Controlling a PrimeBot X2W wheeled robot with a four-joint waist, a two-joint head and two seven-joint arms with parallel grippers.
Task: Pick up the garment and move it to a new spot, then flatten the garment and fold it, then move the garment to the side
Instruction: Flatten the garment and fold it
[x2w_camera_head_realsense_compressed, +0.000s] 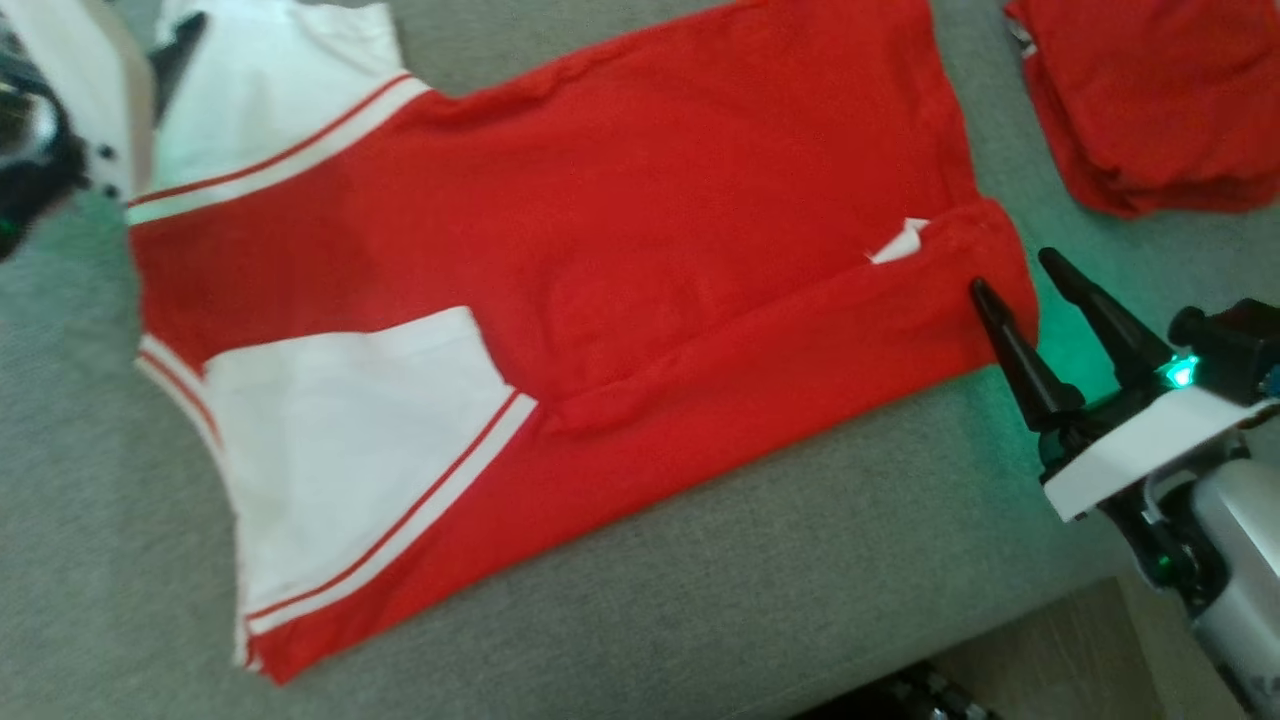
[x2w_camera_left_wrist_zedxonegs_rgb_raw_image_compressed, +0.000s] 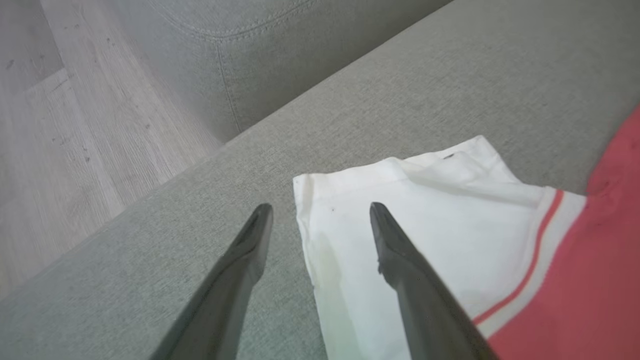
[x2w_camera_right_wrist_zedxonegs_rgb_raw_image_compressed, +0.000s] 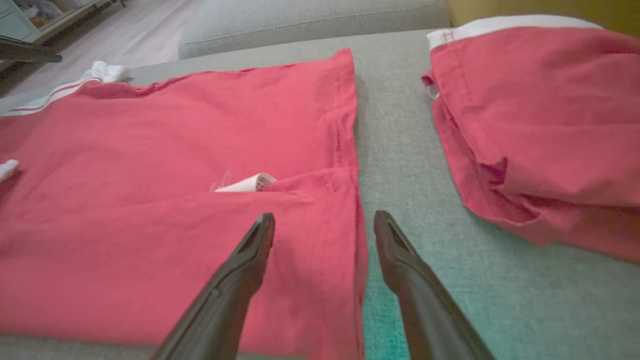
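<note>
Now, garment (x2w_camera_head_realsense_compressed: 600, 250): red shirt with white, red-striped sleeves, spread flat across the grey sofa seat (x2w_camera_head_realsense_compressed: 700, 600), near long edge folded over, white label (x2w_camera_head_realsense_compressed: 900, 242) peeking out.
Right gripper (x2w_camera_head_realsense_compressed: 1014, 272): fingers spread wide, holding nothing, straddling the shirt's hem corner.
Left gripper (x2w_camera_left_wrist_zedxonegs_rgb_raw_image_compressed: 320, 207): fingers wide apart, empty, one over the white sleeve's edge, one over bare cushion.
Folded red pile (x2w_camera_head_realsense_compressed: 1160, 100): apart, beyond the hem.
</note>
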